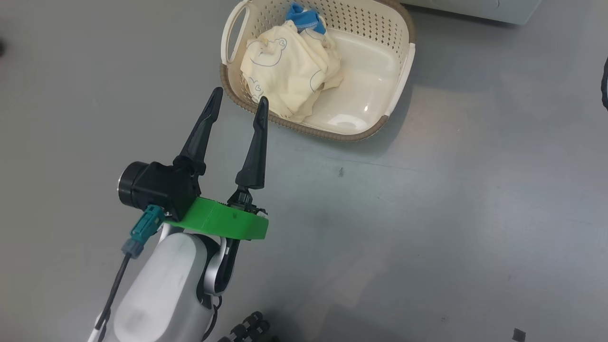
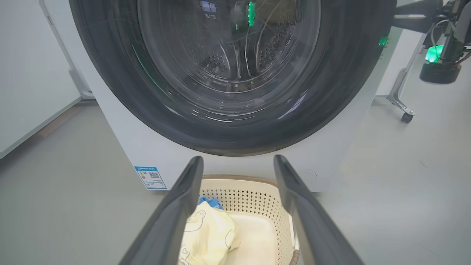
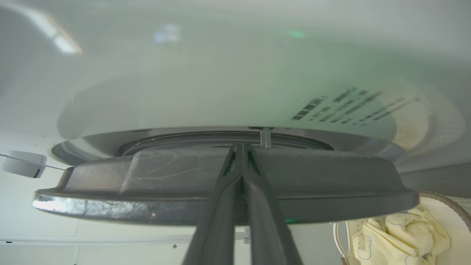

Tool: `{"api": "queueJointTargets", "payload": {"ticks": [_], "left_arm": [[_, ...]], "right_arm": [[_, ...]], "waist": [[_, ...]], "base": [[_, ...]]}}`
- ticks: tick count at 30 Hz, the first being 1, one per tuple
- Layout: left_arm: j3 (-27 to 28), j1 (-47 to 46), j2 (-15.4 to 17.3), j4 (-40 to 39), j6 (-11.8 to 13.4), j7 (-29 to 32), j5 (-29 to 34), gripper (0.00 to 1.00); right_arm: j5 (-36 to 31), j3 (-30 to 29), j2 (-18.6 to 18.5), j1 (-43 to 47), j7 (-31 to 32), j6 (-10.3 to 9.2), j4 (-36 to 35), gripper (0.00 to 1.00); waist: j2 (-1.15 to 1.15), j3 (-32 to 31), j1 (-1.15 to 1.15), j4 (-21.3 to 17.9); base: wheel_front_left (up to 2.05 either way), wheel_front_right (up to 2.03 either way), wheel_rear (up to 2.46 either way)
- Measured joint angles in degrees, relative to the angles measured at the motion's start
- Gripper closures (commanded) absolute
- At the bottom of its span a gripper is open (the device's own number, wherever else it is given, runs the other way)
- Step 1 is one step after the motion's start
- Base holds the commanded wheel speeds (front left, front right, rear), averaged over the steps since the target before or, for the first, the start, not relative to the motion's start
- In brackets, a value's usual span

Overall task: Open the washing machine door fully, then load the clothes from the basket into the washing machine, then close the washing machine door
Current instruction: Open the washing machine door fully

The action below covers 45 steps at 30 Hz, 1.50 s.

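Jaws spread wide, left gripper (image 1: 240, 94) empty

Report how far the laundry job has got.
Nothing finished. In hand: the shut right gripper sits at the rim of the washing machine door, seemingly opening it. To do: the clothes lie in the basket near the open left gripper; loading and closing remain.

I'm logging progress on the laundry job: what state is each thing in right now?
washing machine door: seems ajar, not swung wide.
clothes: crumpled, lying in the basket.
basket: upright, loaded.
left pincer: open, empty.
right pincer: shut, tips at the door's rim.
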Motion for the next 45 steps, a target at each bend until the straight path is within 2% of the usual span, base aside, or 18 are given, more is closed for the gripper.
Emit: {"api": "queueJointTargets", "payload": {"ticks": [16,23,33,40,45], "left_arm": [[-1.7,0.2,0.0,0.6,0.4,0.0,-0.4,0.0],[-1.7,0.6,0.0,0.6,0.6,0.0,-0.4,0.0],[-1.6,0.7,0.0,0.6,0.9,0.0,-0.3,0.0],[-0.5,0.8,0.0,0.7,0.9,0.0,-0.2,0.0],[0.8,1.4,0.0,1.9,0.9,0.0,0.7,0.0]], "right_arm": [[1.2,-1.2,-0.9,-0.6,1.4,1.08,5.3,1.0],[3.1,-1.0,-1.0,-0.6,4.8,1.94,6.5,1.0],[4.7,2.0,2.6,0.5,10.9,3.13,7.1,1.0],[6.4,2.3,1.7,4.2,14.9,6.03,6.8,1.0],[8.4,3.0,3.1,8.9,17.6,8.17,5.4,1.0]], "waist": [[0.0,-2.0,0.0,1.2],[0.0,-2.8,0.0,1.3],[0.0,-3.4,0.0,0.8],[0.0,-4.2,0.0,0.5],[0.0,-5.4,0.0,-0.1]], "base": [[0.0,0.0,0.0],[0.0,0.0,0.0],[0.0,0.0,0.0],[0.0,0.0,0.0],[0.0,0.0,0.0]]}}
